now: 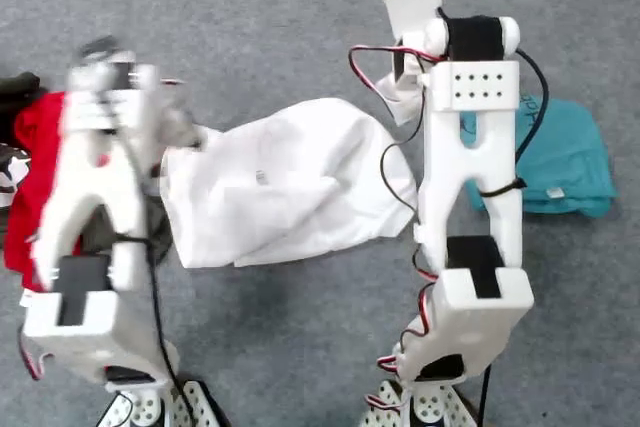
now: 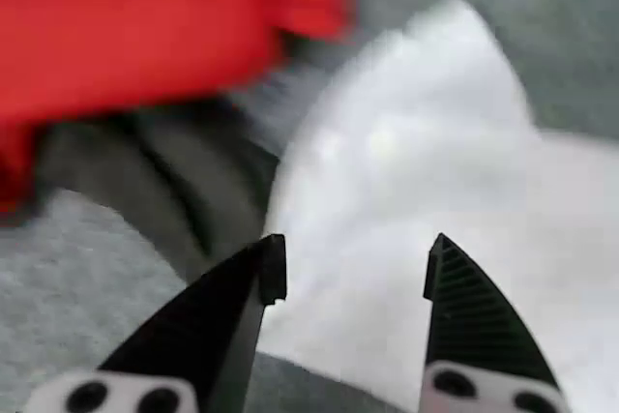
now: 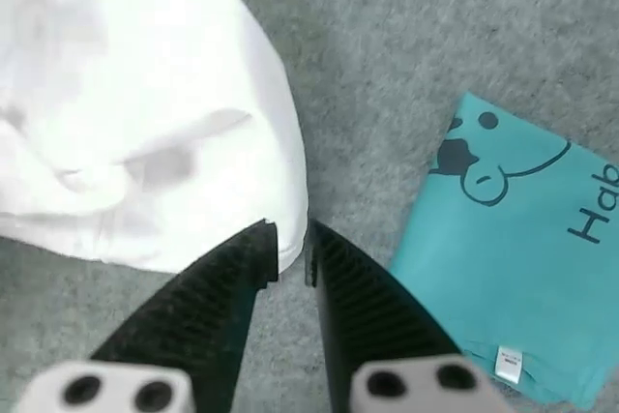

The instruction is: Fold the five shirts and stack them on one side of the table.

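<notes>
A crumpled white shirt (image 1: 290, 182) lies in the middle of the grey table (image 1: 300, 347). My left gripper (image 2: 356, 263) is open just above the shirt's left edge (image 2: 435, 142), close to a red shirt (image 2: 145, 26) and a dark grey shirt (image 2: 164, 171). In the high view that gripper (image 1: 185, 137) is at the shirt's left corner. My right gripper (image 3: 290, 239) is shut on nothing, well above the edge of the white shirt (image 3: 126, 94) at its far right corner (image 1: 400, 97). A folded teal shirt (image 3: 513, 239) lies just beside it.
The folded teal shirt (image 1: 570, 162) sits at the right side of the table. The red shirt (image 1: 35, 177) and a dark garment (image 1: 20, 87) are piled at the left edge. Bare table lies in front of the white shirt.
</notes>
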